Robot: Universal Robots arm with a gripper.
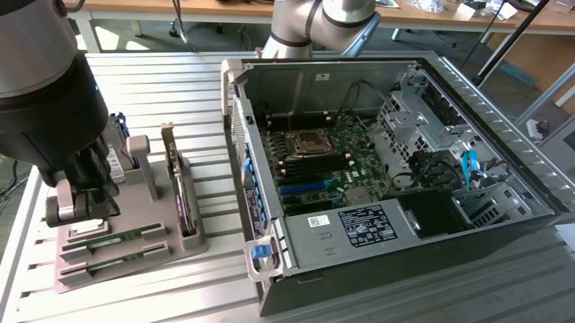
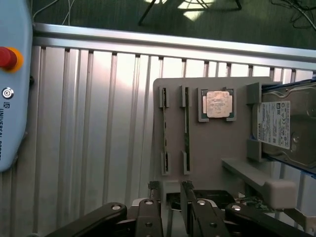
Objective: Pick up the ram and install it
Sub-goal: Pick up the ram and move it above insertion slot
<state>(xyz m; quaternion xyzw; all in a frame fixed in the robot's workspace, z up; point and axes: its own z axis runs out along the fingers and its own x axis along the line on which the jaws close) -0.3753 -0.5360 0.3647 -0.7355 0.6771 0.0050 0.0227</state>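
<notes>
Grey plastic forms the tray (image 1: 184, 249) at the exterior view's left, set on the ribbed metal table (image 1: 161, 81).

**Task status**
- The ram (image 1: 121, 237) lies on its edge in a slot of the tray. It is not yet picked up.
- Just to the right of the slots, an upright card (image 1: 184, 195) stands in the same tray.
- Further right, the computer case (image 1: 314, 81) lies open, with its main board (image 1: 346, 158) exposed.
- No stick can be made out standing in the long black slots near the processor socket (image 1: 310, 142).
- Judged from this, neither step is done: both the pick-up and the installation are left.

**Claw**
- The claw (image 1: 83, 212) hangs over the left end of the tray, close above the slots.
- In the wrist view, the claw (image 2: 169, 190) stands with its two fingers (image 2: 148, 212) only a little apart.
- Nothing is between the fingers, and they touch nothing.
- In the same view, the ram sits ahead of the fingertips in one slot, with the silver chip (image 2: 218, 104) and the hard drive (image 2: 286, 126) in the holders beyond it.
- The claw is nearest to the slot end of the tray, apart from the ram.
</notes>
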